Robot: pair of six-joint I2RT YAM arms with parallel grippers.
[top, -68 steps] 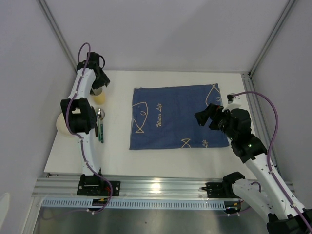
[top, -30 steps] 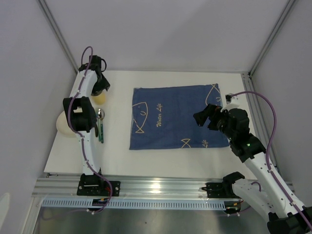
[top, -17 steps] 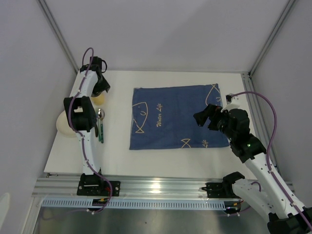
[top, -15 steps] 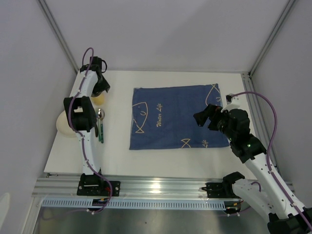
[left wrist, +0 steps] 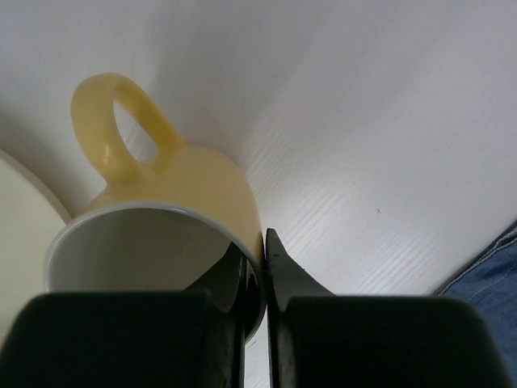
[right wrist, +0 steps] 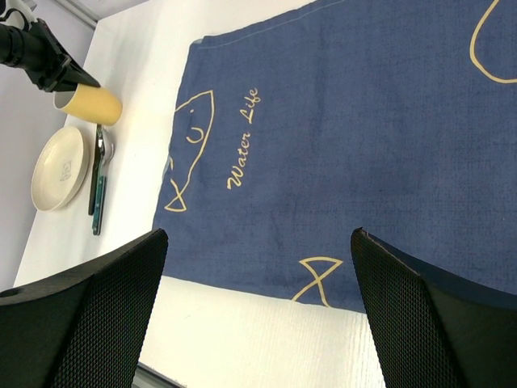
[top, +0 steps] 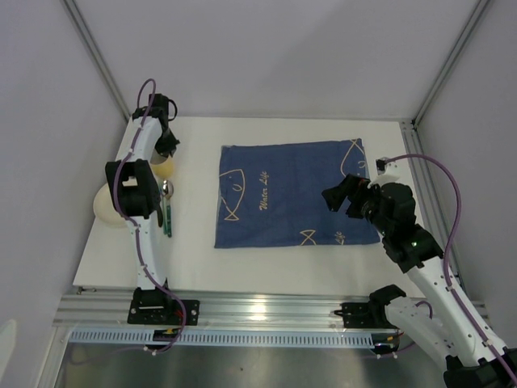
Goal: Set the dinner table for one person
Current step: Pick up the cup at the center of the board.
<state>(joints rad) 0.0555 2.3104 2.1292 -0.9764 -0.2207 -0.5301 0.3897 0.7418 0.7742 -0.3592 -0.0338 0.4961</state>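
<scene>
Tool (left wrist: 257,246), left, seemingly astride mug (left wrist: 194,174) rim

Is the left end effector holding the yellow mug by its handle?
No, the left end effector pinches the mug rim; the handle is free.

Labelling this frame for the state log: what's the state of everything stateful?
left gripper: shut on mug rim
mug: held, one finger inside
right gripper: open, empty
cloth: spread flat on dinner table
plate: empty
spoon: lying beside plate
</scene>
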